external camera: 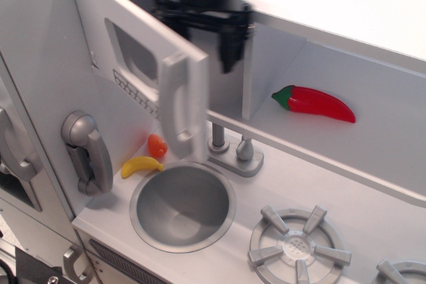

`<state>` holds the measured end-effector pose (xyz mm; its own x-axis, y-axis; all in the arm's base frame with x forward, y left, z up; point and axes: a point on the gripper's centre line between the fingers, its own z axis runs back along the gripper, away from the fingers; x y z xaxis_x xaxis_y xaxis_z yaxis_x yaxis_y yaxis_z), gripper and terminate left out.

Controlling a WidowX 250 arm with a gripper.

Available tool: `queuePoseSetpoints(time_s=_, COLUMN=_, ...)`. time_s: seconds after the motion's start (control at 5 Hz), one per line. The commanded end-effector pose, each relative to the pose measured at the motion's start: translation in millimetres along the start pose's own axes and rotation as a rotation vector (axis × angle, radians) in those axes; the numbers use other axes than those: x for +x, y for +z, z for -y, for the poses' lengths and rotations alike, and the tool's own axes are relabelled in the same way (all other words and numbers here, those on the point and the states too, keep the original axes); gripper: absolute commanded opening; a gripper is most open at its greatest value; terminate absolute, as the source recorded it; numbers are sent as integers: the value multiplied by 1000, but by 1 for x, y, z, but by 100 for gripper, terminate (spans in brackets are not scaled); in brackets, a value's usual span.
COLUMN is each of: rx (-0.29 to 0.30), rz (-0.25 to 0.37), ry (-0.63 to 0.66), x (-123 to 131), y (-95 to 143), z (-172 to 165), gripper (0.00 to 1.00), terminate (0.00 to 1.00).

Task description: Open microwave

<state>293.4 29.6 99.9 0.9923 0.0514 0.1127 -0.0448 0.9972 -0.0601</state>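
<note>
Microwave (143, 58): light-grey compartment at the upper left of the toy kitchen; its door stands ajar, swung out toward the camera, with a gap showing along its free right edge.
Door window (133, 54): dark rounded rectangle, seen at a slant.
Buttons (136, 91): a row of small keys just under the window.
Door handle (174, 108): tall silver bar on the door's free edge, upright, blurred.
Gripper (203, 28): black, blurred, at the top of the door just behind its free edge. One dark finger (228, 48) hangs down inside the gap between door and compartment; the other is hidden by the door, so I cannot tell whether the fingers are spread or pressed together, nor whether they touch the door.
Red chili pepper (314, 103): lies on the shelf to the right of the microwave, green stem end pointing left.
Phone handset (86, 152): silver, mounted on the left wall below the microwave.
Banana (140, 165): yellow, on the counter at the sink's left rim.
Orange fruit (157, 145): just behind the banana, near the wall.
Sink (183, 205): round metal basin below the door.
Faucet (236, 154): at the back of the sink, under the shelf edge.
Stove burner (298, 247): grey spoked ring to the right of the sink.
</note>
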Motion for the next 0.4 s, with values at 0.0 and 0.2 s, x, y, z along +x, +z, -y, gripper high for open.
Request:
queuePoseSetpoints(time_s=0.0, rx=19, rz=45, ry=-97, x=-48, y=36, z=-41, gripper=100, terminate=0)
queuePoseSetpoints(time_s=0.2, rx=16, rz=9, ry=-128, x=-73, y=39, z=-59, gripper=100, terminate=0)
